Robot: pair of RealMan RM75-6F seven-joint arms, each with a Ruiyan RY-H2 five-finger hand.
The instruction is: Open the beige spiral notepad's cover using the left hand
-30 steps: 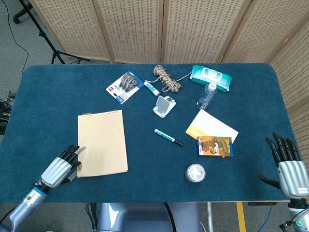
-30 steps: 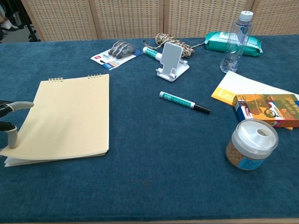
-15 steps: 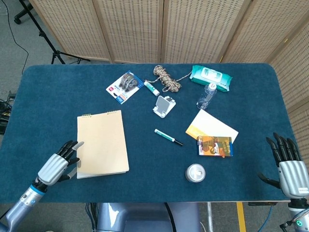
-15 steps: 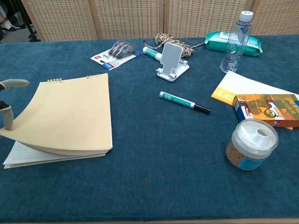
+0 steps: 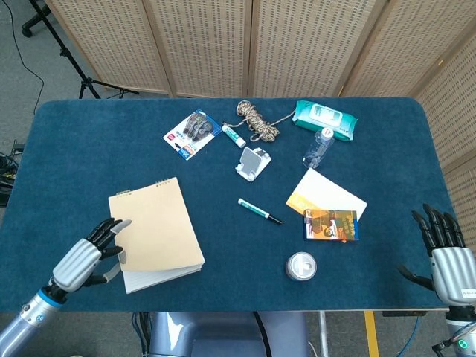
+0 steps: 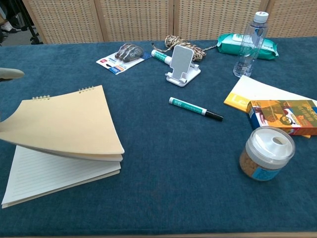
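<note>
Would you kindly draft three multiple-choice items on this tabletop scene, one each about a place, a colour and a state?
1. What lies nearest the phone stand?
A. marker pen
B. round jar
C. orange box

2. What colour is the wet-wipes pack?
A. red
B. teal
C. black

3. How is the beige spiral notepad?
A. flat shut
B. cover lifted, lined page showing
C. standing upright

Answers: 1 A, the marker pen lies just below the stand; 2 B, teal wrapper; 3 B, the left hand raises its cover corner.

1. The beige spiral notepad point(image 6: 69, 124) lay at the table's near left, spiral binding at its far edge.
2. Its cover was lifted (curving upward), exposing lined white pages point(image 6: 54, 173) beneath.
</note>
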